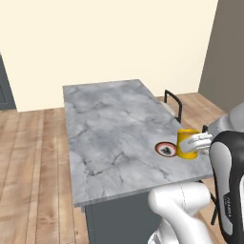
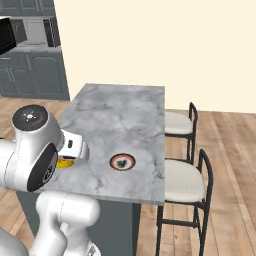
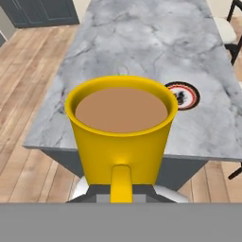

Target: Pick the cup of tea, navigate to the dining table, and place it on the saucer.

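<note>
Yellow cup of tea (image 3: 120, 137): held in tool (image 1: 200, 143), above near edge of worktop (image 1: 114, 128), full of brown tea
Saucer (image 1: 166, 149): flat on worktop, just beside cup, not under it
Stools (image 2: 185, 180): two along worktop's side

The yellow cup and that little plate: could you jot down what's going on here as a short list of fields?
cup of tea: yellow, full of brown liquid, held up by the gripper
saucer: empty, on the dining table near its front edge
cup versus saucer: beside it, not yet on it
stools: two, along the table's right side
floor: wood planks
</note>
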You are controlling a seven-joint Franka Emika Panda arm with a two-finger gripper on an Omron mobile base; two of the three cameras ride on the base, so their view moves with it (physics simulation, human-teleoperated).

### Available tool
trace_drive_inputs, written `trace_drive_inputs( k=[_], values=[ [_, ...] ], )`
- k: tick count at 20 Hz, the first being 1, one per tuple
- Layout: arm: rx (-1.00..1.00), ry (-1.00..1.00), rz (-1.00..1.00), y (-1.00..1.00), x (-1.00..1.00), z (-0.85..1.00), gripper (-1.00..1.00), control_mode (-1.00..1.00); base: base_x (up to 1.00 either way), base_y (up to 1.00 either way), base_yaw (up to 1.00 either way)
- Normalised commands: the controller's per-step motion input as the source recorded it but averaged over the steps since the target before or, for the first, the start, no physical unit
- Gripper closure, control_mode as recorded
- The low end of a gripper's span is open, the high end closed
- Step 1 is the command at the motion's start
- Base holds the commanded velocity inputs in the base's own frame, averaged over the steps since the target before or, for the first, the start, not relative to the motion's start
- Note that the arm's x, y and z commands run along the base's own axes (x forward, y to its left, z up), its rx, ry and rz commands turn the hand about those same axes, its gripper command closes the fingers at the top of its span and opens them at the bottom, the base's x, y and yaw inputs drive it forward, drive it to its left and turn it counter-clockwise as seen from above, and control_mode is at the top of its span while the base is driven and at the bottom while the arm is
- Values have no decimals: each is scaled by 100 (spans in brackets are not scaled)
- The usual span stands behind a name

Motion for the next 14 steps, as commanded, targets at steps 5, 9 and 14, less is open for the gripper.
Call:
trace_drive_inputs(
  k=[5,9,14],
  values=[
    [5,2,29,-83,41,-21,100,-100,0,0,0],
    [14,-3,40,-86,46,-9,100,-100,0,0,0],
    [1,6,23,-15,87,-40,100,-100,0,0,0]
  ],
)
